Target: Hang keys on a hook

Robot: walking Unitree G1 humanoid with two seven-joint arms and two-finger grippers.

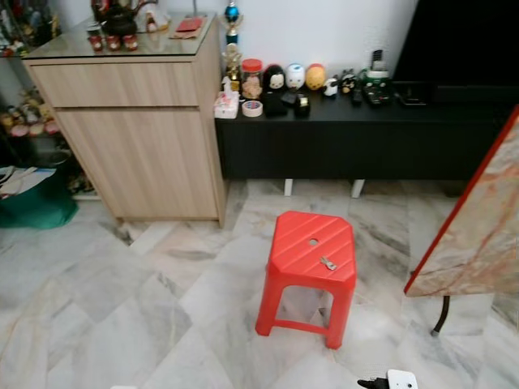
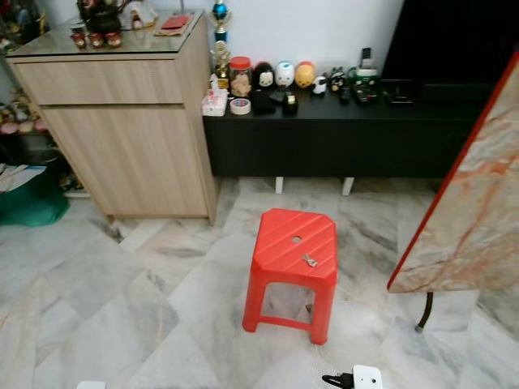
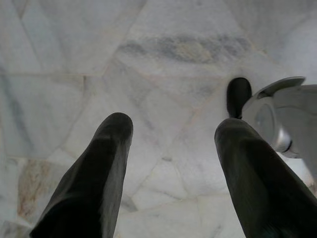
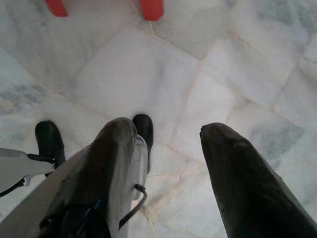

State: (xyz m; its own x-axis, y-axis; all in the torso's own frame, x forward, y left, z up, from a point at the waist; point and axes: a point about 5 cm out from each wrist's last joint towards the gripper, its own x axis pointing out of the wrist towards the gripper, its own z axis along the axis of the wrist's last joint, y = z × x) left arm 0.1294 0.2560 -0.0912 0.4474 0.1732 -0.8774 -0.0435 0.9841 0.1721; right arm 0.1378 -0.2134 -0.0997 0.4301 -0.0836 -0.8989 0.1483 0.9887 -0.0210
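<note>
A small bunch of silver keys (image 1: 328,262) lies on top of a red plastic stool (image 1: 310,243) standing on the marble floor in front of me. My left gripper (image 3: 171,144) hangs open over bare floor tiles, nothing between its fingers. My right gripper (image 4: 166,144) also hangs open above the floor, with the stool's red feet (image 4: 151,9) just beyond it. The right arm's white wrist (image 1: 400,379) peeks in at the bottom edge of the left eye view. I can make out no hook.
A light wooden cabinet (image 1: 138,130) stands at the back left. Beside it runs a low black console (image 1: 365,134) carrying figurines and small items. A marble-patterned board with a red edge (image 1: 478,219) leans in on the right. A green bag (image 1: 36,198) sits at far left.
</note>
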